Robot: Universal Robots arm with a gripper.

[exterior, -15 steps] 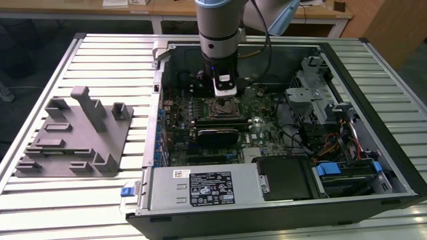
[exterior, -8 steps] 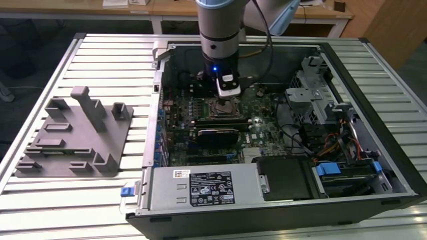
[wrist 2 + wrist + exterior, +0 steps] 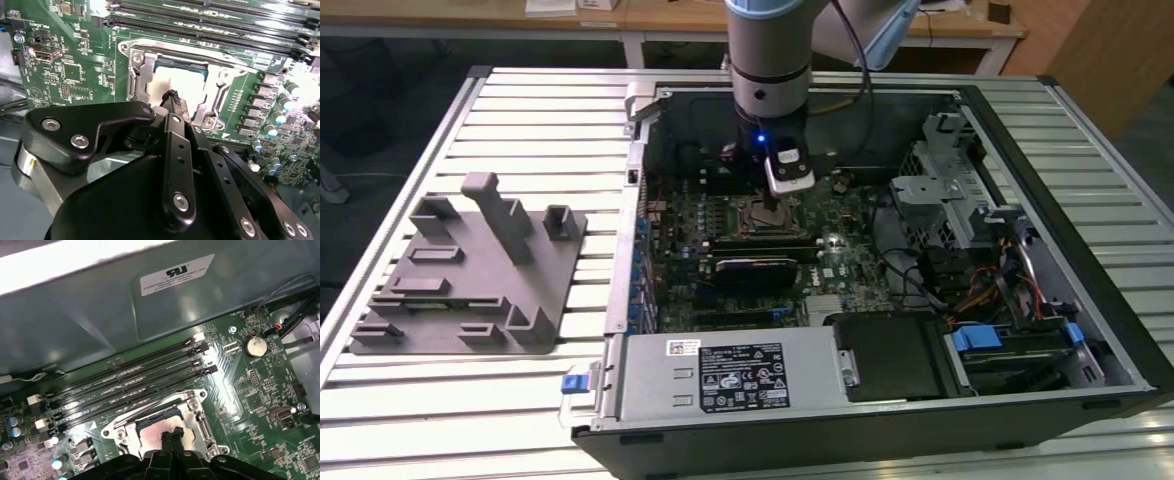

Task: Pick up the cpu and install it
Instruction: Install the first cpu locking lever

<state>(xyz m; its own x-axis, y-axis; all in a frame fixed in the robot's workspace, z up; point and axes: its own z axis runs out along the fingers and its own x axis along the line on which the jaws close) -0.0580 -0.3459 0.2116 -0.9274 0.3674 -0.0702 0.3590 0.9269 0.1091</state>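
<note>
Nearest in the second wrist view, the end effector had its two fingers pressed together, with nothing visible between them. Their joined tip pointed straight down at the cpu. The cpu lay flat inside the open metal socket of the green motherboard, directly under the tip rather than off to any side. Being square, the chip offered no long axis, only edges parallel to the socket frame. I could not tell whether tip and chip were touching. Beyond the socket ran the black memory slots, then the grey wall of the computer case.
</note>
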